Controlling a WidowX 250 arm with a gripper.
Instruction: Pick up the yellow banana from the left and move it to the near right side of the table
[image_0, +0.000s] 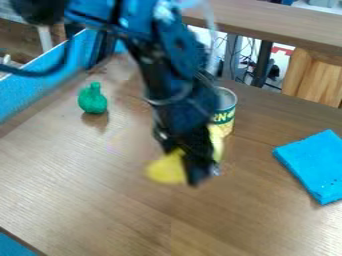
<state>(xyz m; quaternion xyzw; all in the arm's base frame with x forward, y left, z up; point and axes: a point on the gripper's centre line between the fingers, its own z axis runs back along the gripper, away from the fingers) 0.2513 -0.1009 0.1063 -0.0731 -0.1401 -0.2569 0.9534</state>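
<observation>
Apparently blurred, the hand (202, 175) hangs over the middle of the surface (120, 215), right against a yellow thing (167, 169) in the view. Dark parts hide that thing's middle, with yellow showing on both sides; whether it is one piece, whether it is gripped and how far open the hand is, I cannot tell. Behind the arm (177, 100), a partly hidden can (227, 102) stands near the far edge. A green bulb-shaped thing (92, 101) sits toward the far left corner; a blue cloth (317, 165), cut off, lies at right.
</observation>
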